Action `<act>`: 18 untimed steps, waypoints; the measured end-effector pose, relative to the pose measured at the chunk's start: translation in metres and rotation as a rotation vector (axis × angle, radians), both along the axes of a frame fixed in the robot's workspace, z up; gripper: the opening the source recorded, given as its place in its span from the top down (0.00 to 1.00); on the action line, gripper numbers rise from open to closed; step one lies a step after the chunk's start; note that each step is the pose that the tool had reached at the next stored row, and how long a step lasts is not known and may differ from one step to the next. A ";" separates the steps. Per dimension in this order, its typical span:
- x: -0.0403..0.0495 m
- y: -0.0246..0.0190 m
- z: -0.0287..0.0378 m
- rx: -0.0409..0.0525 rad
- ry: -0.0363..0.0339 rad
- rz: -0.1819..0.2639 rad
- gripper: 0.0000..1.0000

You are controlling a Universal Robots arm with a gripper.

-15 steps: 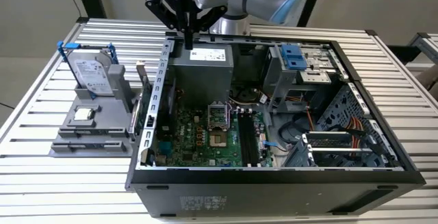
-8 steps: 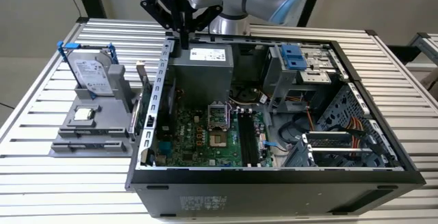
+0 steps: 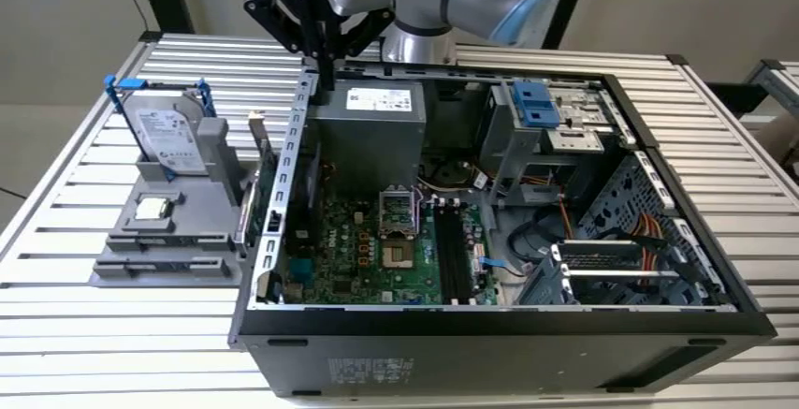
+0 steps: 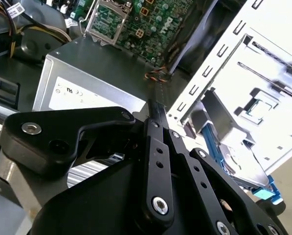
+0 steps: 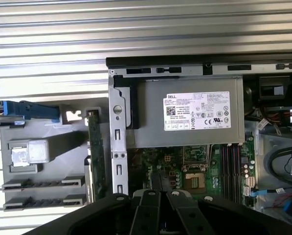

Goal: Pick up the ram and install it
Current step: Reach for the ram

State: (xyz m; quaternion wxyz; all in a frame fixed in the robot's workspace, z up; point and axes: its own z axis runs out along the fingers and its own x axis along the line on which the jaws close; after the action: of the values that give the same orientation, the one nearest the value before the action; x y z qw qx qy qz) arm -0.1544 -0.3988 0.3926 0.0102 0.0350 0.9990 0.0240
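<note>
You have the gripper (image 3: 327,84) hanging over the rim of the case (image 3: 500,320) at about eleven o'clock in the exterior view. Its matte black fingers (image 4: 155,111) are pinched together on nothing. An expansion card, a thin bluish-green board, stands on edge in the grey plastic holder (image 5: 38,169). It sits just outside the case's slotted metal wall, at nine o'clock from the green motherboard (image 3: 362,250). The boxy grey power supply (image 5: 150,115) carries a white printed label (image 5: 197,111).

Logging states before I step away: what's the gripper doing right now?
Gripper: closed, holding nothing; the ram is not in its grasp.
</note>
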 end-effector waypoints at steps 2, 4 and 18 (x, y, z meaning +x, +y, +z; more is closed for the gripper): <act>-0.0033 0.0000 0.0000 -0.0001 0.0000 0.000 1.00; -0.0071 0.0000 0.0000 0.0000 0.0000 0.001 1.00; -0.0314 0.0000 0.0000 0.0000 0.0000 0.002 1.00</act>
State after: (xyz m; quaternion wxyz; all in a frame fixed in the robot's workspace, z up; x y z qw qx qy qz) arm -0.1857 -0.3988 0.3926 0.0102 0.0339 0.9991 0.0241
